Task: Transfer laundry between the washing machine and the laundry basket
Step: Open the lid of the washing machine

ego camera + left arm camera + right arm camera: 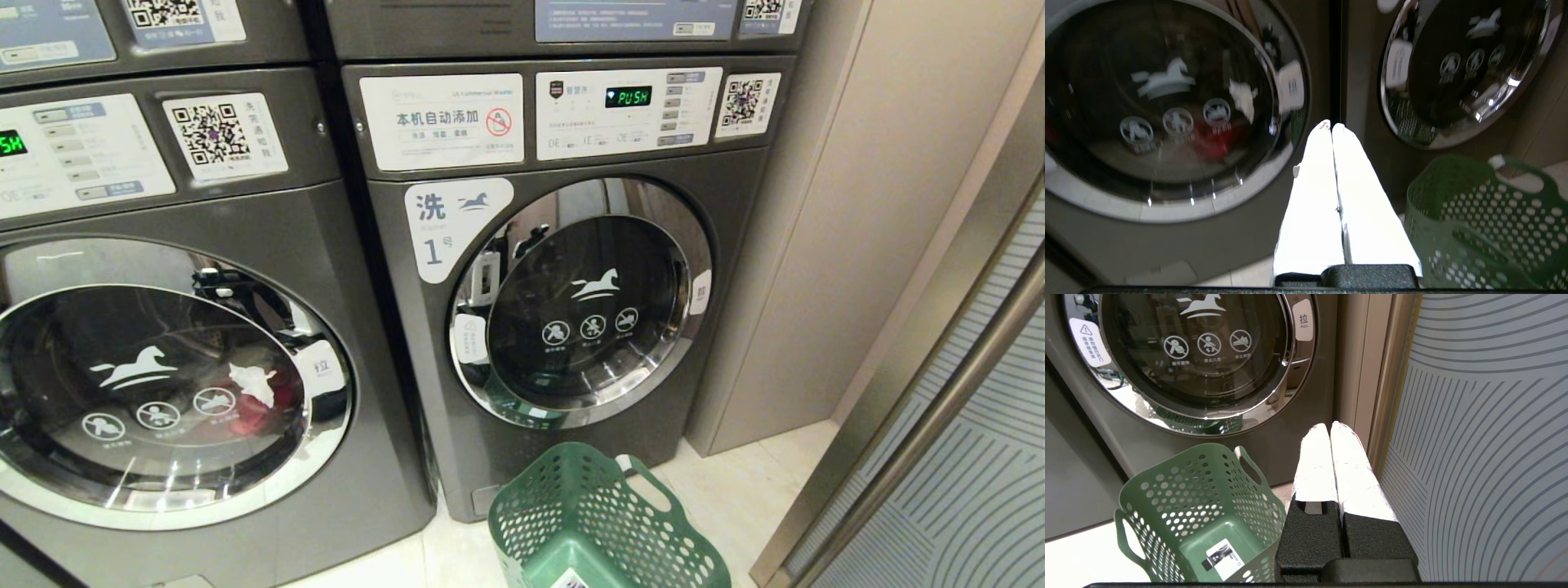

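Two grey front-loading washing machines stand side by side with their round doors closed. The one marked 1 (571, 302) is straight ahead; its drum looks dark. The left machine (155, 392) holds red and white laundry (253, 400) behind the glass. A green perforated laundry basket (600, 523) sits on the floor below machine 1, holding only a label (1222, 559). My left gripper (1331, 125) is shut and holds nothing, low before the gap between the machines. My right gripper (1329, 425) is shut with nothing in it, beside the basket (1200, 514).
A beige wall panel (824, 245) stands right of machine 1. A glass door with a curved-line pattern (963, 457) and a metal bar closes in the right side, close to my right gripper. Pale tiled floor (735, 490) lies around the basket.
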Robot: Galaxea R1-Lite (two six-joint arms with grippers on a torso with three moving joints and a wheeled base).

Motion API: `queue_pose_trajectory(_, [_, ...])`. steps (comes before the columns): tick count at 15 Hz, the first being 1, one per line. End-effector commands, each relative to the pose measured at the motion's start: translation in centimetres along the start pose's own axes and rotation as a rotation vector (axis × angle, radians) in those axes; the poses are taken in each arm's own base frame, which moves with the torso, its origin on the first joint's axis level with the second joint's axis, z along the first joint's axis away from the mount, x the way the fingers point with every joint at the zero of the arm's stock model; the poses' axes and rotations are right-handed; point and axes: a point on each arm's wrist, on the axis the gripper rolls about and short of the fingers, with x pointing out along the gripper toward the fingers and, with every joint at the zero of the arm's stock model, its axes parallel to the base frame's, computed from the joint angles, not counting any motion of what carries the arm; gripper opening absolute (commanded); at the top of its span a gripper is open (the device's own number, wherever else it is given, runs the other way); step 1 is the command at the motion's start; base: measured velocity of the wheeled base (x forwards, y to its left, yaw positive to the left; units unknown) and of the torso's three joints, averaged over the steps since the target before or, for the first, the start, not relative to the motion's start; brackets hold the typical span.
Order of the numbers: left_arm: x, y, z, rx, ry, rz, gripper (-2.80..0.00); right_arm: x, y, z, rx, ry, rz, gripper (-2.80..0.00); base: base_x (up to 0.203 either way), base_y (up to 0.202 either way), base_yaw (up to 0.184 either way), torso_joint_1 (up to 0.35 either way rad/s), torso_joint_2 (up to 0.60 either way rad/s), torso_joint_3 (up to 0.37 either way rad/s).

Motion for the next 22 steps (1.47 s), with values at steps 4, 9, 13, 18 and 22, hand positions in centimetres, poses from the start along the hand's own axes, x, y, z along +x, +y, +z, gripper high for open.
queue_pose_trajectory(4, [2.7, 0.8, 9.1, -0.019, 0.011, -0.051, 0.0, 0.2, 0.0, -0.9, 0.0, 0.034, -0.001, -2.8, 0.0, 0.0, 0.0, 0.0, 0.0, 0.0])
queue_pose_trajectory(9, [9.9, -0.6, 6.3, -0.245, 0.389, -0.299, 0.0, 0.2, 0.0, -0.9, 0.0, 0.034, -0.001, -2.8, 0.0, 0.0, 0.0, 0.0, 0.0, 0.0])
queue_pose_trajectory(13, [13.1, -1.7, 2.1, -0.342, 0.536, -0.438, 0.0, 0.2, 0.0, -0.9, 0.0, 0.034, -0.001, -2.8, 0.0, 0.0, 0.0, 0.0, 0.0, 0.0])
queue_pose_trajectory(18, [23.0, -1.3, -1.2, -0.362, 0.604, -0.351, 0.0, 0.2, 0.0, -0.9, 0.0, 0.034, -0.001, -2.8, 0.0, 0.0, 0.0, 0.0, 0.0, 0.0])
queue_pose_trajectory(22, [29.9, 0.1, -4.6, -0.303, 0.462, -0.375, 0.0, 0.2, 0.0, -0.9, 0.0, 0.034, -0.001, -2.8, 0.0, 0.0, 0.0, 0.0, 0.0, 0.0])
